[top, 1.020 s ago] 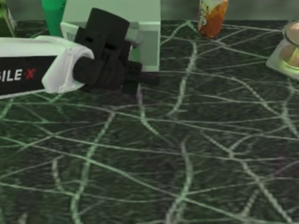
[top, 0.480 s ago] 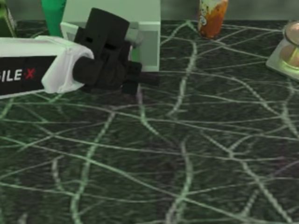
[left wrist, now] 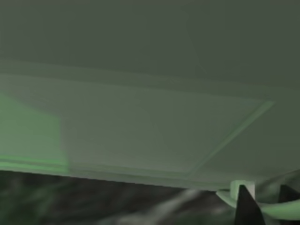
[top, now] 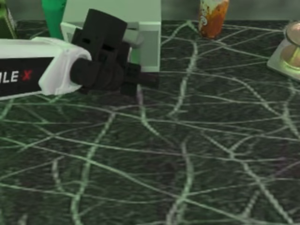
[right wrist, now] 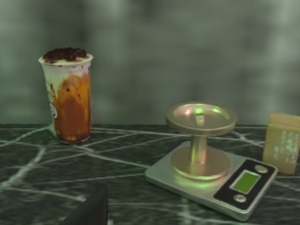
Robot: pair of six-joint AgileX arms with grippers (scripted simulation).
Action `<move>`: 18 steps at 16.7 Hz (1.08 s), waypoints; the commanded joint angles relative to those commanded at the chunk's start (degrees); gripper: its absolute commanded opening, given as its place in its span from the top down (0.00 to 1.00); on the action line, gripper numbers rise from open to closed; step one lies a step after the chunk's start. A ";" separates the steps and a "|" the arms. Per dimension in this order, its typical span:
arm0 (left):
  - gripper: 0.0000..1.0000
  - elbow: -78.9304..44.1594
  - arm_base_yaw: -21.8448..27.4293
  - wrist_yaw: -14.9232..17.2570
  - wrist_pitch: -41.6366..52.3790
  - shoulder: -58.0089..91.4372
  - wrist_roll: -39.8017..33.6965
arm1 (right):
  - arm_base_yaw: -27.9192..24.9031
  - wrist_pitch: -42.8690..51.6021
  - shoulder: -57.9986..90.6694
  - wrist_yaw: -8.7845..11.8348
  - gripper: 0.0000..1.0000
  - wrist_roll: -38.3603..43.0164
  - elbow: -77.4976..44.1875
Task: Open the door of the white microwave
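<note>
The near half of the top view is bare dark marbled tabletop (top: 187, 159), and nothing there bears on the job. Farther back, in the upper left of the frame, the left arm reaches in from the left edge and its left gripper (top: 140, 80) sits hard against the front of the white microwave (top: 149, 44). Compared with half a second ago, the arm's white sleeve and black wrist have slid slightly toward the left edge and a little downward in the frame, which I read as the start of the pull that swings the door (left wrist: 140, 126) outward; the gap is small so far, so most of the swing lies ahead. In the left wrist view the door's pale windowed panel fills the frame, and two dark fingertips (left wrist: 246, 206) stand either side of the pale handle strip (left wrist: 243, 187) at the lower right, so the jaws look clamped on it. The right gripper is out of the top view; a dark edge low in its wrist view may be a finger, and I cannot tell how its jaws stand. Farthest back sit a drink cup (top: 212, 18) at the top centre, a kitchen scale (top: 287, 56) at the right edge and a green bottle (top: 54, 16) at the upper left.
</note>
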State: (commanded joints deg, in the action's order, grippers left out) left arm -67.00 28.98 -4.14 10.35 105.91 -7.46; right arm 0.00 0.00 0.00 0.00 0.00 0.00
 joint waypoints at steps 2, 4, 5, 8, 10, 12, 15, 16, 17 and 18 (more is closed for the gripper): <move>1.00 0.66 -0.43 0.77 -0.39 -0.67 1.11 | 0.00 0.00 0.00 0.00 0.00 0.00 0.00; 1.00 1.41 -0.83 1.36 -0.50 -1.02 1.97 | 0.00 0.00 0.00 0.00 0.00 0.00 0.00; 1.00 1.44 -0.84 1.38 -0.51 -1.03 2.02 | 0.00 0.00 0.00 0.00 0.00 0.00 0.00; 1.00 1.44 -0.84 1.38 -0.51 -1.03 2.02 | 0.00 0.00 0.00 0.00 0.00 0.00 0.00; 1.00 1.44 -0.84 1.38 -0.51 -1.03 2.02 | 0.00 0.00 0.00 0.00 0.00 0.00 0.00; 1.00 1.44 -0.84 1.38 -0.51 -1.03 2.02 | 0.00 0.00 0.00 0.00 0.00 0.00 0.00; 1.00 1.44 -0.84 1.38 -0.51 -1.03 2.02 | 0.00 0.00 0.00 0.00 0.00 0.00 0.00; 1.00 1.44 -0.84 1.38 -0.51 -1.03 2.02 | 0.00 0.00 0.00 0.00 0.00 0.00 0.00; 1.00 1.44 -0.84 1.38 -0.51 -1.03 2.02 | 0.00 0.00 0.00 0.00 0.00 0.00 0.00; 1.00 1.44 -0.84 1.38 -0.51 -1.03 2.02 | 0.00 0.00 0.00 0.00 0.00 0.00 0.00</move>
State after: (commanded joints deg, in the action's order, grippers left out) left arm -65.57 28.14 -2.76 9.84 104.88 -5.44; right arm 0.00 0.00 0.00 0.00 0.00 0.00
